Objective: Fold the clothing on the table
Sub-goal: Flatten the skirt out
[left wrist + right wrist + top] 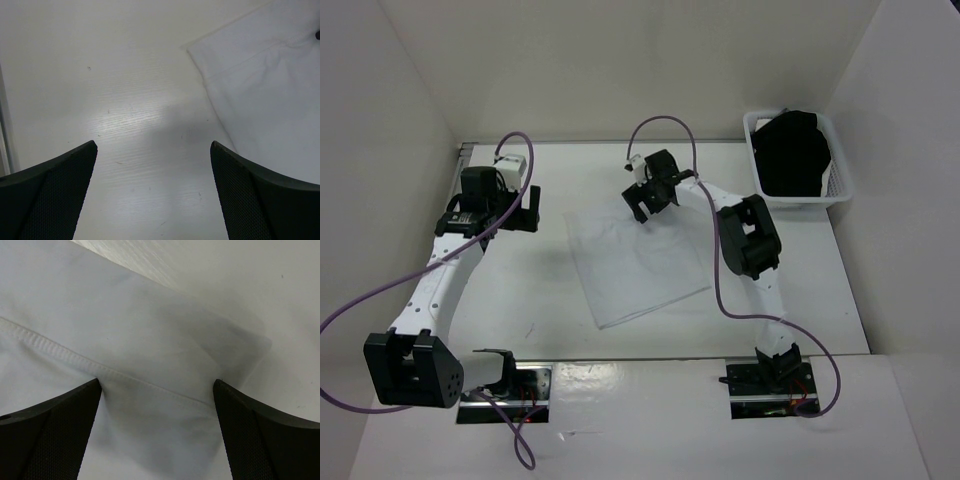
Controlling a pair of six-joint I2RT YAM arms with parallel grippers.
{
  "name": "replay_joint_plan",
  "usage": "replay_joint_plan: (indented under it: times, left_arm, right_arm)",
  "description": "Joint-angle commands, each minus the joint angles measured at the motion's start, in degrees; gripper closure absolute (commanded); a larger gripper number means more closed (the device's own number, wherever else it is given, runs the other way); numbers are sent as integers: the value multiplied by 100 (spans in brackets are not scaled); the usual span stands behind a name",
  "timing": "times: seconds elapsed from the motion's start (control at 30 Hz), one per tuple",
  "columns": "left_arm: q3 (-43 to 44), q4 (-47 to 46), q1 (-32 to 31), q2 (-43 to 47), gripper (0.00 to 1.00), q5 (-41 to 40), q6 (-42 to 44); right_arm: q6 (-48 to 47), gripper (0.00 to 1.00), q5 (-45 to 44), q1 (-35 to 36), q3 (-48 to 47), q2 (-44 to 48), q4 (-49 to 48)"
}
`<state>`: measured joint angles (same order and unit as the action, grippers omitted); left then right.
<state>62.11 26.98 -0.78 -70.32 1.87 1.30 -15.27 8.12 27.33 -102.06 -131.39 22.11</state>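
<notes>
**Top view.** The clothing, a thin plain white fabric garment, lies folded flat on the large matte white counter. The black two-finger right claw hangs over the clothing's far edge. The black left claw is over bare counter just left of the clothing's far-left corner. A white slotted plastic basket holding a black garment stands well to the right of the clothing.

**Left wrist view.** Claw wide, nothing held. The clothing's corner is ahead and to the right, apart from the fingers.

**Right wrist view.** Claw wide, empty. The clothing is directly beneath, with its stitched hem crossing between the fingers. Contact with the cloth: cannot tell.

**Judgement.** Step in hand is straightening the clothing; it is already folded. Next, the right claw should drop and pinch the edge, and the left claw should stay off the clothing.
</notes>
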Motion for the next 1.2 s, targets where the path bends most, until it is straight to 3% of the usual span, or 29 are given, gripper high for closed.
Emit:
replay_joint_plan:
  times: [0.0, 0.5, 0.8, 1.1, 1.17]
  left_arm:
    - [-23, -114, 25, -60, 0, 147, 46]
    - [-23, -114, 25, -8, 0, 253, 46]
    - [-23, -9, 25, -174, 0, 735, 204]
    - [161, 105, -774, -753, 0, 622, 318]
    - [319, 105, -950, -1025, 0, 560, 266]
  right_arm:
    - [436, 4, -353, -96, 246, 254, 391]
    - [1228, 4, -900, -703, 1082, 1098, 513]
    - [938, 4, -267, -624, 1312, 2168, 627]
    - [542, 4, -731, -387, 1979, 3567, 506]
    - [420, 8, -803, -465, 2260, 3682, 417]
